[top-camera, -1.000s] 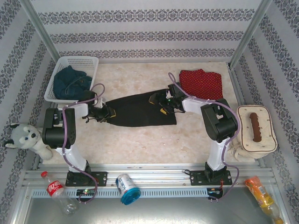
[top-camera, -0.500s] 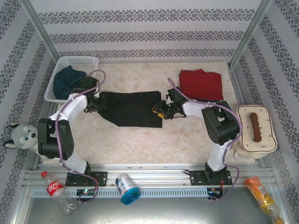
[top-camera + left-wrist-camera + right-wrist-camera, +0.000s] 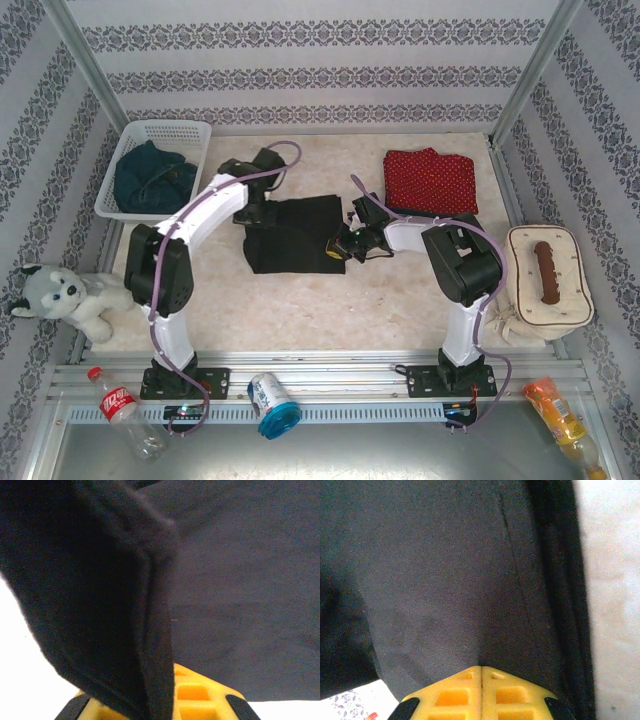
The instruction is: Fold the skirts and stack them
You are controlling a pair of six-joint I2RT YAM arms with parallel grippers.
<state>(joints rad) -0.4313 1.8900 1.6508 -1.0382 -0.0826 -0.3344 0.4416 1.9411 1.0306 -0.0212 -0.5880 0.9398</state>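
The plain black skirt [image 3: 296, 234] lies mid-table, partly doubled over. My left gripper [image 3: 250, 208] is shut on its left edge, and in the left wrist view the black cloth [image 3: 240, 580] hangs in a fold from between the yellow fingers [image 3: 200, 695]. At the skirt's right edge my right gripper [image 3: 345, 246] is shut; its yellow fingers [image 3: 455, 695] meet with the black cloth [image 3: 445, 580] pinched at their tips. A red skirt with white polka dots [image 3: 432, 180] lies folded at the back right. Dark blue denim skirts [image 3: 150, 176] sit bunched in the white basket [image 3: 192, 132].
A plush husky [image 3: 60, 295] sits at the table's left edge, and a cream bag [image 3: 545, 275] at the right edge. Along the near rail lie a plastic bottle [image 3: 120, 410], a can [image 3: 272, 402] and an orange packet [image 3: 560, 410]. Patterned walls enclose three sides.
My left gripper has swung right and back with the black skirt's left edge, shortening the spread cloth. The right gripper has closed on the right edge and shifted slightly nearer.
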